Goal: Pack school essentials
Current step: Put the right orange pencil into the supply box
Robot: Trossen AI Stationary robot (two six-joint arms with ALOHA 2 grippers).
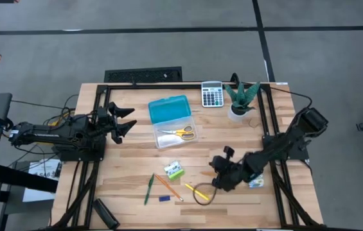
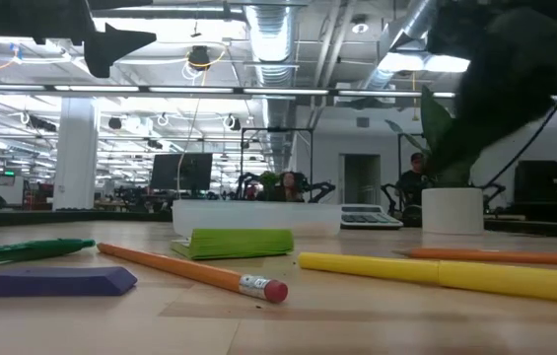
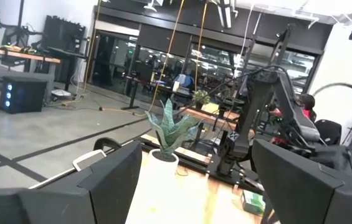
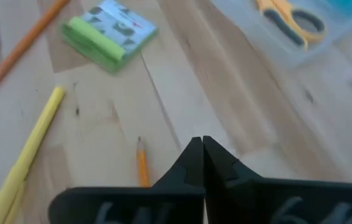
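Note:
My right gripper (image 4: 200, 146) is shut, raised above the table's near right, with nothing between its fingertips. Below it on the wood lie a short orange pencil (image 4: 141, 168), a yellow marker (image 4: 29, 155) and a green-white block (image 4: 108, 34). Farther left are a long orange pencil (image 1: 167, 187), a green pen (image 1: 149, 189) and a small blue piece (image 1: 164, 199). Yellow-handled scissors (image 1: 178, 133) lie in a clear box (image 1: 176, 137) with a blue lid (image 1: 169, 108). A green-blue packet (image 1: 256, 183) lies under the right arm. My left gripper (image 1: 122, 120) waits open at the table's left.
A grey calculator (image 1: 212, 94) and a potted plant (image 1: 240, 99) stand at the far right. A dark cylinder (image 1: 104, 213) lies at the near left corner. Black frame rails (image 1: 104, 128) run along the table's left and right sides.

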